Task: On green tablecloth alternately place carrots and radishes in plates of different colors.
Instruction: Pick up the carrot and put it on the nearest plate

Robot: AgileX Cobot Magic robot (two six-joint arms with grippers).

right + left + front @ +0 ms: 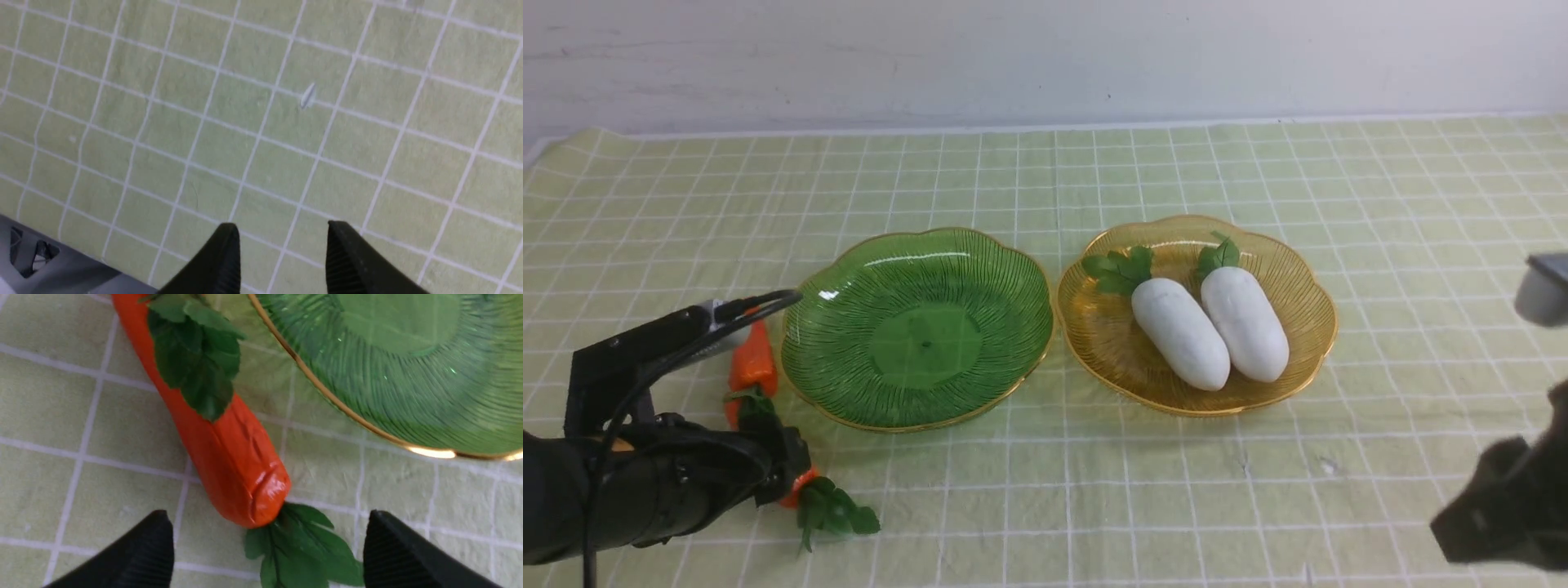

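Fingers [139, 555] of your left gripper [267, 547] spread wide, near carrot [229, 457] leaf tuft between them; carrot lies left of green plate [367, 396], long axis far-left to near-right, leaves at near end. Right gripper [282, 253] parted over green tablecloth [245, 143].

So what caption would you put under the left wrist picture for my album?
Open left gripper poised above a carrot on the green tablecloth, beside the green plate.
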